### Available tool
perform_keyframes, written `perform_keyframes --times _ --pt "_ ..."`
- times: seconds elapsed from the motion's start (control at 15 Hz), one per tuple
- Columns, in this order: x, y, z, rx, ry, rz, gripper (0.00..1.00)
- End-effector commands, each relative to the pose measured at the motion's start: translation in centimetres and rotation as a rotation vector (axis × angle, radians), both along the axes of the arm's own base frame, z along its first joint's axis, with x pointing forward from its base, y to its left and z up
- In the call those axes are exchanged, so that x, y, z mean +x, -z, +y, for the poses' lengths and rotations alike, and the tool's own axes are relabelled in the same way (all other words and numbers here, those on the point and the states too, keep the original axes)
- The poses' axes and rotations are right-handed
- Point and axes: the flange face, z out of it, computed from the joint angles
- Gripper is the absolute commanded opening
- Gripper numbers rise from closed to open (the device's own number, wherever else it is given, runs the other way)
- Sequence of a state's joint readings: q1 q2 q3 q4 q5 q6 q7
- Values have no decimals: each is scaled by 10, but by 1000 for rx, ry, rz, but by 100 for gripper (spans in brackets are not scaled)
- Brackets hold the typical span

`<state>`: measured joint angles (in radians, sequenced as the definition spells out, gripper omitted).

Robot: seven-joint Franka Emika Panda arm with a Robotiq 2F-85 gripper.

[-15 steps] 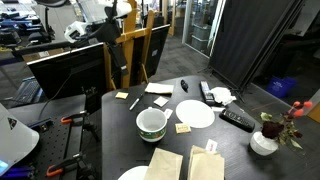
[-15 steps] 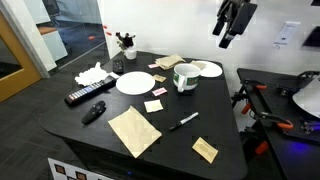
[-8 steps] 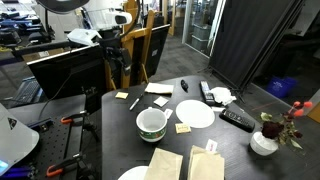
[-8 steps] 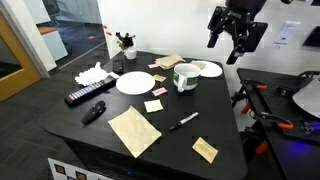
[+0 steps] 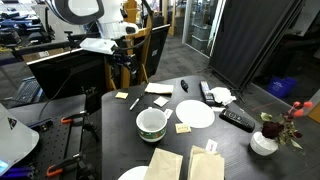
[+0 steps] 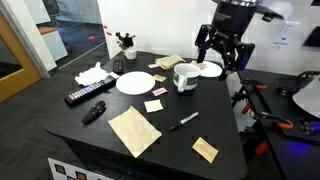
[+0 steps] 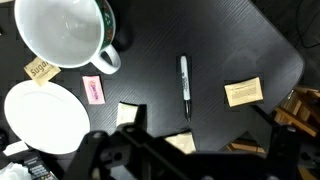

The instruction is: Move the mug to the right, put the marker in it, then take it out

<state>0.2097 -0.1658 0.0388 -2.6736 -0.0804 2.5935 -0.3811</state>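
Note:
The mug [image 6: 186, 76] is white with a dark green band and stands near the table's far side; it also shows in an exterior view [image 5: 151, 123] and at the top left of the wrist view [image 7: 65, 30], empty. The marker [image 6: 183, 122] lies flat on the black table, apart from the mug, and is also seen in the wrist view [image 7: 184, 80]. My gripper [image 6: 222, 52] hangs well above the table beyond the mug, its jaws spread and empty. In the wrist view the gripper [image 7: 190, 160] is a dark blur at the bottom.
Two white plates [image 6: 134, 82] [image 6: 208, 69] flank the mug. A remote [image 6: 85, 96], a stubby black object [image 6: 93, 111], a brown napkin [image 6: 134, 131], sugar packets [image 6: 204, 150] and a flower vase [image 6: 124, 45] lie around. The table edge [image 6: 235, 120] is near the marker.
The arm has come down and moved toward the table, but is still well above it, beyond the mug. The mug and marker have not moved.

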Motion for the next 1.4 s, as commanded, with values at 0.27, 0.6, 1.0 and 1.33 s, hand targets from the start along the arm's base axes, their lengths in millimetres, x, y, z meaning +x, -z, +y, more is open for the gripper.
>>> perform_keyframes --times 0.27,0.6,1.0,1.33 --pt "22 45 15 24 -93 15 100" --pt "13 48 16 8 -80 38 100" --pt "14 54 18 18 -116 34 100" --pt "18 72 20 15 -180 24 100"
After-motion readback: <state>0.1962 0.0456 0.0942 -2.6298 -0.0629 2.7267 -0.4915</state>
